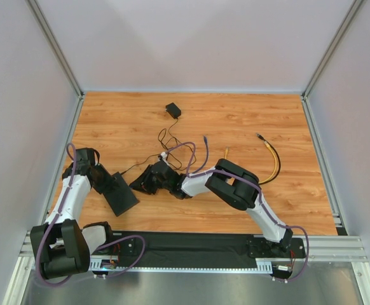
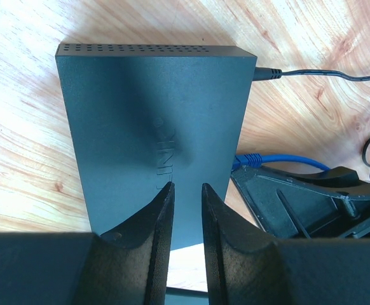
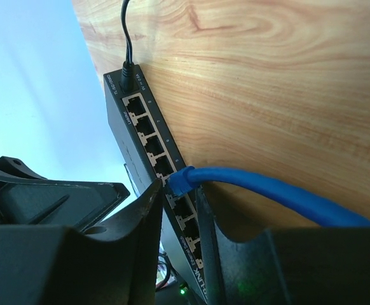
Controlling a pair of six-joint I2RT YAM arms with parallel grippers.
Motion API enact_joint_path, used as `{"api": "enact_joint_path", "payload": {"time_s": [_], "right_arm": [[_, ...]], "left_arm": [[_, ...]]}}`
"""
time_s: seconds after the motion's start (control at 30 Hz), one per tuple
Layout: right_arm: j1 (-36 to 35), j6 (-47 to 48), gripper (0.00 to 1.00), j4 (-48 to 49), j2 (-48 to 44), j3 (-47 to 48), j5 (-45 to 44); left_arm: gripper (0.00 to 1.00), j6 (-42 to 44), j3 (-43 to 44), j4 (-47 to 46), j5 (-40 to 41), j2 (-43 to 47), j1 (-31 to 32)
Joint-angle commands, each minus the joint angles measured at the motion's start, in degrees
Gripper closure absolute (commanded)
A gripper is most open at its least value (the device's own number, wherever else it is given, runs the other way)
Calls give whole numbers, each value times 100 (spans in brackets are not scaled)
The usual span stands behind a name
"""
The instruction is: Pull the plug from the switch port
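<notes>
The switch is a flat matte-black box lying on the wooden table; its top fills the left wrist view. My left gripper holds its fingertips just above that top, jaws a little apart with nothing between them. In the right wrist view the switch's port row shows a blue plug seated in a middle port. My right gripper is closing round that plug, one finger on each side. The plug's blue cable runs off to the right. In the top view the right gripper sits at the switch's right edge.
A thin black power lead is plugged into the switch's end socket. A small black adapter lies at the back of the table. A yellow cable curls on the right. Grey walls stand close on both sides.
</notes>
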State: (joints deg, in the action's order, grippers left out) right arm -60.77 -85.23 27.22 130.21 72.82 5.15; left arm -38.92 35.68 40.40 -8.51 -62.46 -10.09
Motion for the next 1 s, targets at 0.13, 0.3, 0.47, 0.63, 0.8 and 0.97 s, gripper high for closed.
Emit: {"api": "enact_joint_path", "payload": {"time_s": [0.13, 0.3, 0.47, 0.63, 0.8, 0.97], "right_arm": [[13, -143, 75, -735, 224, 127, -260], [22, -152, 82, -956, 197, 145, -444], [30, -152, 96, -1052, 189, 145, -680], [48, -213, 100, -755, 197, -39, -1024], [13, -336, 100, -79, 92, -434, -1437], [-66, -389, 100, 371, 13, -655, -1701]], "left_arm": [[69, 68, -17, -85, -71, 76, 24], [69, 60, -26, -85, -54, 49, 24], [69, 51, -26, -50, -1, 41, 24], [69, 42, -35, -15, 69, -56, 24], [69, 77, -26, -58, 148, -337, 24], [72, 147, -17, -120, 157, -768, 24]]}}
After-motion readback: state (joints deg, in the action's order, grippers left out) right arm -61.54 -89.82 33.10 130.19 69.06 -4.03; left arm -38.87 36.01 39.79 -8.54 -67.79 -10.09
